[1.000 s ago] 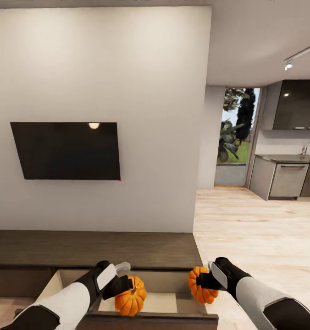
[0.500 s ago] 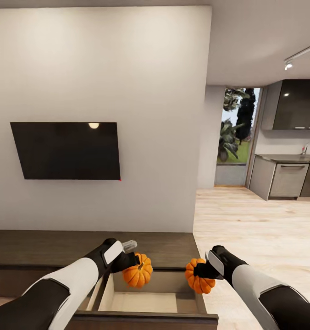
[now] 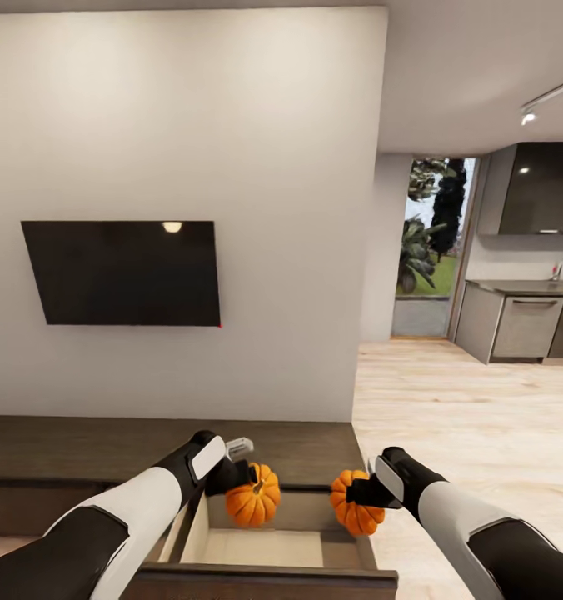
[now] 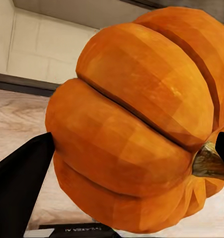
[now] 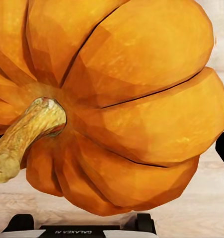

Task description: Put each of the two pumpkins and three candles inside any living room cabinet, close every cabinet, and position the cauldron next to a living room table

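The left hand (image 3: 241,487) was clamped on one ribbed orange pumpkin (image 3: 253,497) above the cabinet (image 3: 148,454)'s open drawer (image 3: 265,546), its fingers largely hidden. The right hand (image 3: 361,495) gripped the other pumpkin (image 3: 355,504) over the drawer's right edge, stem sideways.

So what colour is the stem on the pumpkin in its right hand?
Yellowish tan stem on the orange pumpkin; right wrist view shows it best.

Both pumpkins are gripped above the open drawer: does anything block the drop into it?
Nothing visible does. The left pumpkin and right pumpkin hang over the open drawer of the cabinet, whose visible beige inside looks bare.
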{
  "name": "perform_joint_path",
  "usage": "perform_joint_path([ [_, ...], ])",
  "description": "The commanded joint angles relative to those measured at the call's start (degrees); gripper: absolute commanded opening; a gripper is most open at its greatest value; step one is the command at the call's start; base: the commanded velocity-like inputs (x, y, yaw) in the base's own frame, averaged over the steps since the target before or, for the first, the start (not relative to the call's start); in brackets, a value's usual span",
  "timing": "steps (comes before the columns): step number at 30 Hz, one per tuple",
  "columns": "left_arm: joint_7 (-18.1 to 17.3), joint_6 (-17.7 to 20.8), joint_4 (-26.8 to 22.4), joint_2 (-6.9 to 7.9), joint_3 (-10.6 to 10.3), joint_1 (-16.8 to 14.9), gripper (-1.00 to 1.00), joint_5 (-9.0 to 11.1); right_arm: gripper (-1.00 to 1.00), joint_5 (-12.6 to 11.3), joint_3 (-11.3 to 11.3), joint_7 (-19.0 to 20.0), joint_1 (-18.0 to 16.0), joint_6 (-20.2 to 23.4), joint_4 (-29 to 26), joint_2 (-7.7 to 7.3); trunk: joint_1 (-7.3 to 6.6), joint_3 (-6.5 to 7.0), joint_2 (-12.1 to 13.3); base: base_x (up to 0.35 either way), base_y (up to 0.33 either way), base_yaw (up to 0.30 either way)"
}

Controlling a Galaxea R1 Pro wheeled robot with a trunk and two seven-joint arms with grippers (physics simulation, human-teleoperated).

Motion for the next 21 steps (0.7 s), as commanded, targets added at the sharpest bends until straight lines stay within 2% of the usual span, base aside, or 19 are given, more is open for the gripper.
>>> perform_joint_path([
  [1,0.3,-1.0,0.0,0.01,-0.4,0.0,-1.0,0.6,-1.0,-0.5,0.3,0.0,0.0,0.2,0.0,0.01,0.01,-0.17,-0.1,0.0,0.0,0.095],
  [7,0.4,-4.0,1.0,-0.22,-0.3,0.0,-1.0,-1.2,-1.0,-0.3,0.4,3.6,0.0,0.2,0.4,0.05,0.01,-0.68,-0.1,0.026,0.0,0.1],
  [10,0.5,-4.2,1.8,-1.4,-0.3,0.0,-1.0,-1.4,-1.0,-0.3,0.4,3.9,0.0,0.2,0.5,0.06,0.01,-0.94,-0.1,0.244,-0.008,0.102],
  [14,0.5,-4.1,1.9,-2.21,-0.3,0.0,-1.0,-1.5,-1.0,-0.3,0.2,3.9,0.0,0.1,0.5,0.06,0.01,-1.29,-0.1,0.097,-0.009,0.065],
  [21,0.1,-3.9,1.9,-2.35,-0.6,0.0,-1.0,-1.5,-1.0,-0.4,0.2,3.9,0.0,0.2,0.5,0.14,0.01,-1.72,-0.1,0.007,-0.001,-0.178],
])
